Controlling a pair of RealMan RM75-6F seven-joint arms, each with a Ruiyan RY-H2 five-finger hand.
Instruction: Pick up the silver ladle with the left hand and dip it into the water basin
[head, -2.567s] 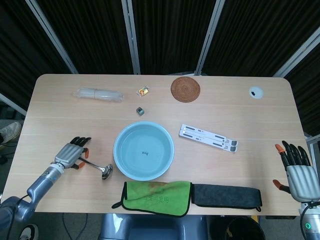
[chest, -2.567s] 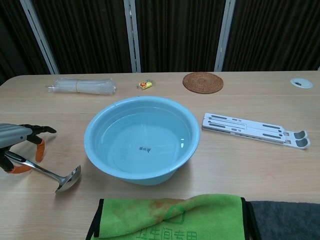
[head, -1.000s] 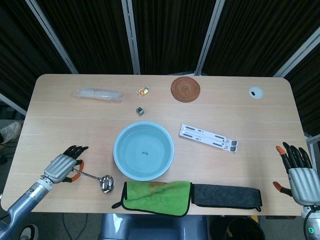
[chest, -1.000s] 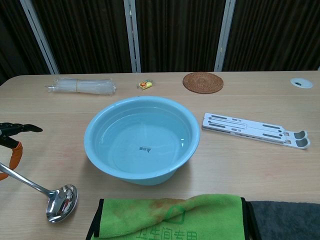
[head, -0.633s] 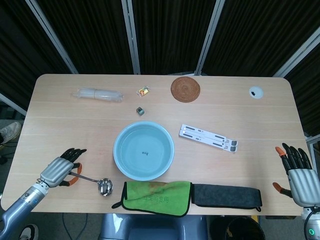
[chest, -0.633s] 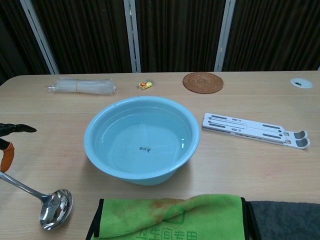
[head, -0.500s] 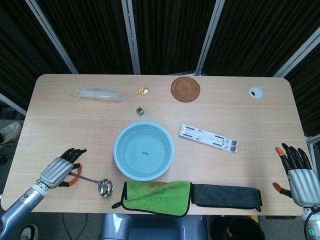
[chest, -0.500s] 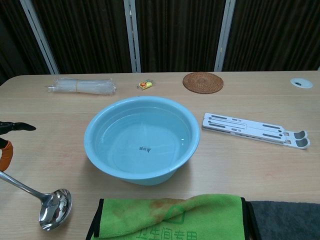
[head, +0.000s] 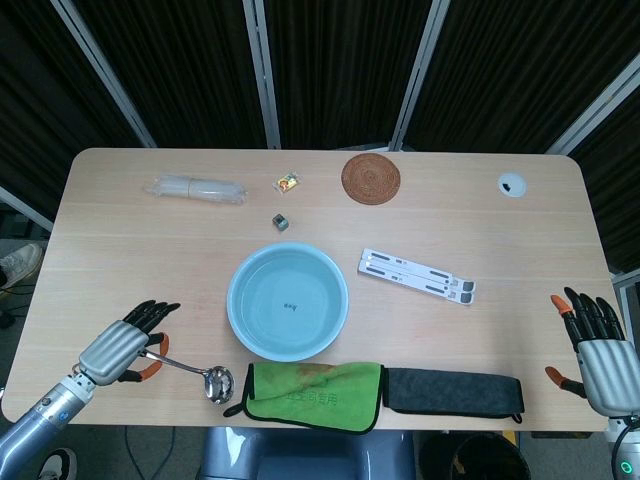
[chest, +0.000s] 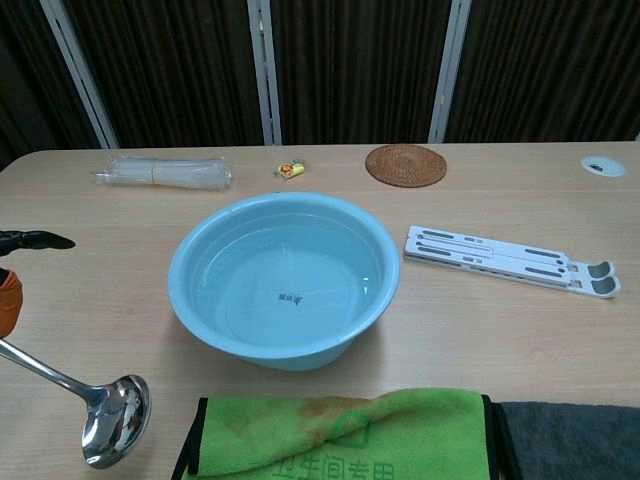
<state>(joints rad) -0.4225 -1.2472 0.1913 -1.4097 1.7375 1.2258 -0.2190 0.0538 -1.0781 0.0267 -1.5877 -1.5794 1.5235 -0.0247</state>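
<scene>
Ladle (head: 196, 371): polished silver metal with a thin straight handle and round bowl; held by the left hand near the worktop's front left corner, its bowl just left of the green cloth and short of the basin.
Left hand (head: 120, 346): grey metal back, black fingers with orange tips; thumb and forefinger pinching the ladle's handle end, the other fingers stretched out, forearm running off toward the lower left; in the chest view only fingertips show at the left edge.
Right hand (head: 598, 350): at the worktop's front right edge, back up, fingers spread and pointing away from the robot, holding nothing.
Basin (head: 252, 330): round, pale blue, smooth plastic, filled with clear water; sits mid-worktop.
Green cloth (head: 313, 395): soft, folded, at the front edge just before the basin.
Grey cloth (head: 452, 391): dark, long, beside the green one.
Worktop (head: 480, 235): light wood grain, rounded corners.
</scene>
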